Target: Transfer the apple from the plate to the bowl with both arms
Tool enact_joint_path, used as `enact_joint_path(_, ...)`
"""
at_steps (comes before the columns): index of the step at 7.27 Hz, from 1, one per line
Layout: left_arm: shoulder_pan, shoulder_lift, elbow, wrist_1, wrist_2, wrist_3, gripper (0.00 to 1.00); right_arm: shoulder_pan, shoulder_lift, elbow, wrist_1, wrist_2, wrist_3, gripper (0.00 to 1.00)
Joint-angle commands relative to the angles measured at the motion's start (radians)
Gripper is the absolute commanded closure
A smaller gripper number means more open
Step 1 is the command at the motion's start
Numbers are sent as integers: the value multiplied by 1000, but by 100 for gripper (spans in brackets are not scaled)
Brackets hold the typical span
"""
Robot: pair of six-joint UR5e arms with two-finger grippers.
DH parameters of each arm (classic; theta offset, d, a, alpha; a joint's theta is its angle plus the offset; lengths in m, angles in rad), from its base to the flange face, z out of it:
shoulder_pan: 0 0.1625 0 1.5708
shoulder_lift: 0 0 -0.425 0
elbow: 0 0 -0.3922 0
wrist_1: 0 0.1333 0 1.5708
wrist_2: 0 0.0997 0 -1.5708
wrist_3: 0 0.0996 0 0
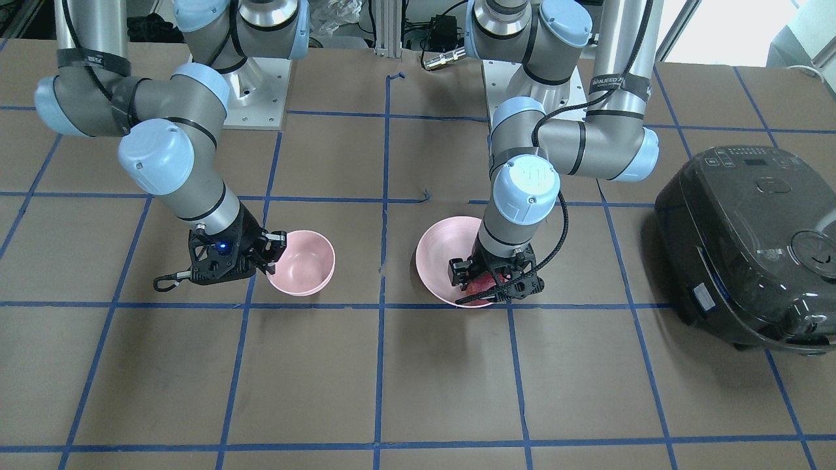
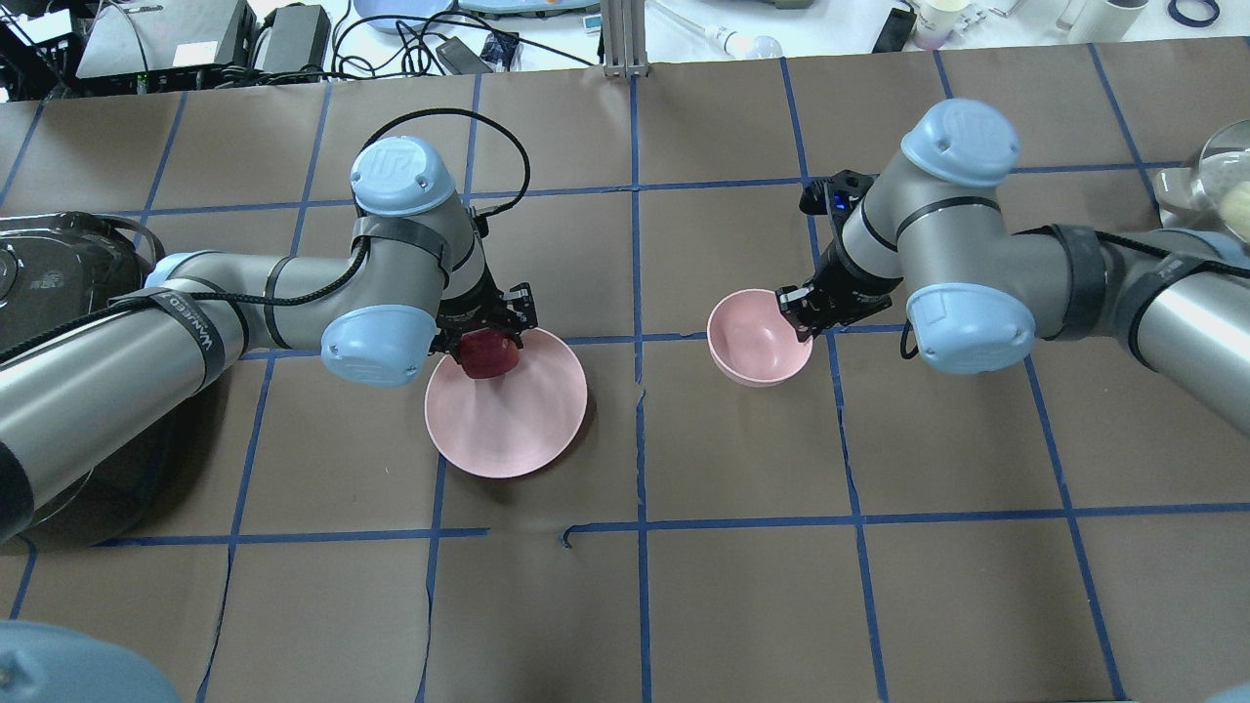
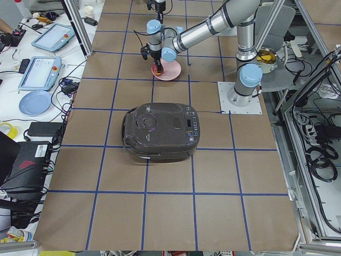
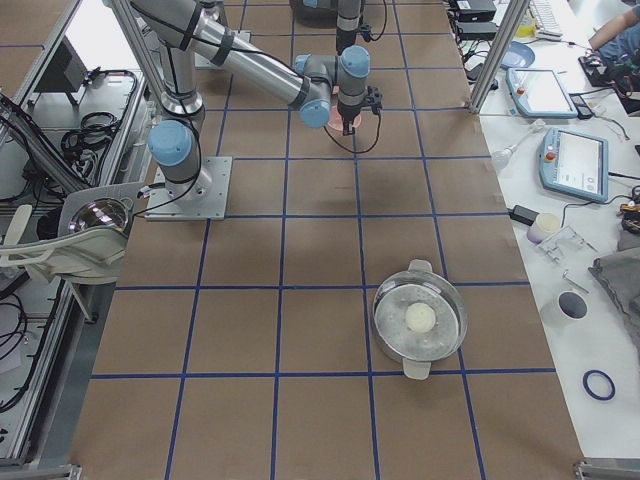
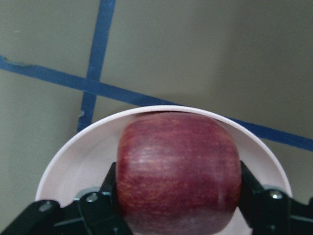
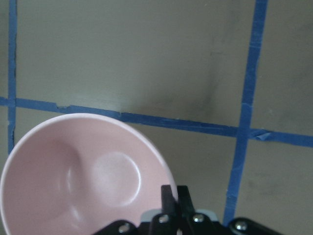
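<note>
The dark red apple (image 2: 490,354) is on the pale pink plate (image 2: 518,430), near the plate's rim on the side away from the robot. My left gripper (image 2: 488,337) is shut on the apple, with one black finger on each side of it in the left wrist view (image 5: 178,171). The apple is not lifted off the plate. The small pink bowl (image 2: 757,337) stands to the right and is empty. My right gripper (image 2: 796,312) is shut on the bowl's rim, which shows pinched between its fingers in the right wrist view (image 6: 171,196).
A large dark rice cooker (image 2: 49,264) stands on the robot's left side of the table, close behind the left arm. A metal pot (image 4: 420,320) with a glass lid stands far out on the right side. Blue tape lines grid the brown table.
</note>
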Motion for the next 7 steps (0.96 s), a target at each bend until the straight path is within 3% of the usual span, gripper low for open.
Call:
enact_joint_path(1,0,35,9,5,8,52,97,3,1,66,-95,18,8,98)
enact_joint_path(2,4,55,19,-2,3,84,97,3,1,68,-92,17,1,73)
enact_joint_path(3,7,77,29,-11,-1,96,97,3,-2,68,-90,6,8,71)
enact_joint_path(5,1,108,55,-18,-39,138,97,3,-10,66,-80,6,11,34)
enact_joint_path(6,-14,108,82,-38,-53,117,97,1,-11,51,-81,6,16,4)
enact_joint_path(7,-32,96,105,-66,-139,83,100,1,-28,25,-55,3,71,0)
